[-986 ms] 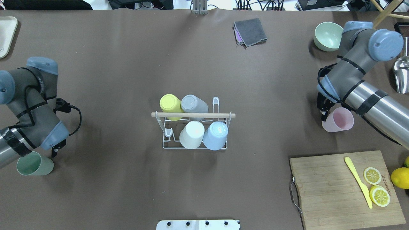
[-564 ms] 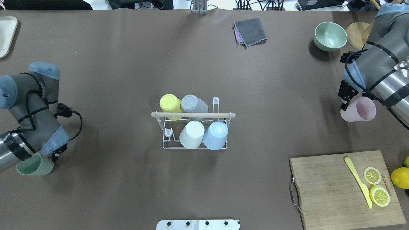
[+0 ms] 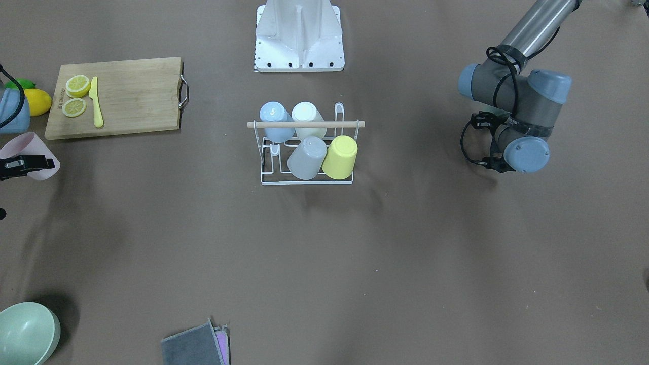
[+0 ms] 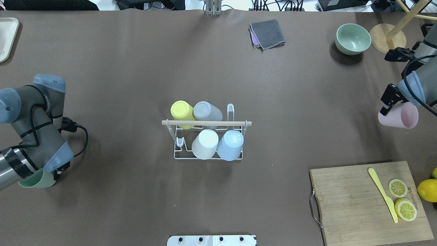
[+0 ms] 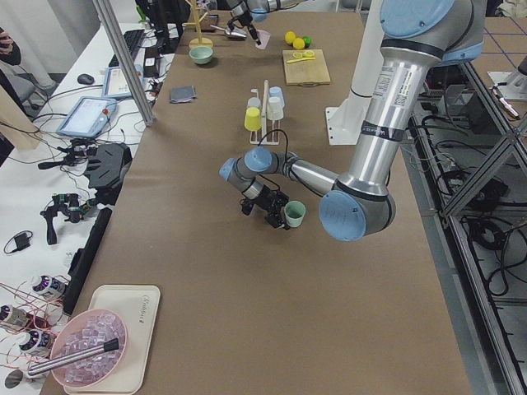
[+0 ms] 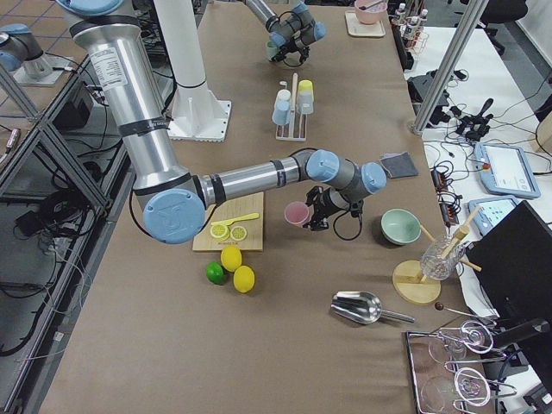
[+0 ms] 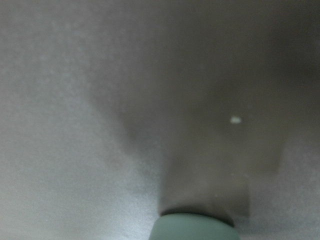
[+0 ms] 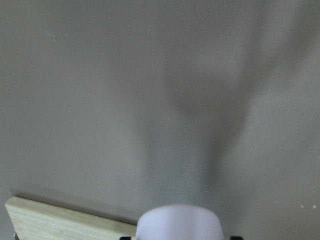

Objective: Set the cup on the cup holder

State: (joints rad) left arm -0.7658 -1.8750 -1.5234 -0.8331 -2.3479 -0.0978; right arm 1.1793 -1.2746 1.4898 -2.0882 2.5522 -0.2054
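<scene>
The left gripper [image 4: 57,170] is closing on the rim of a green cup [image 4: 34,180]. Well off to its right, between the two tools, stands the cup holder [image 4: 239,123], four cups [image 4: 205,143] already on it. Beyond it, the right gripper [image 4: 387,105] grasps a pink cup [image 4: 399,116].

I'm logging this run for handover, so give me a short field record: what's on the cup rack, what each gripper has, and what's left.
rack: cup holder, upright, mid-table
cups on rack: four, upside down: yellow cup, grey cup, white cup, blue cup
free places: two, at opposite corners
left gripper: closing on green cup, far out on the rack's left
right gripper: shut on pink cup, beyond the cutting board
remaining: neither the green nor the pink cup is on the rack yet
</scene>
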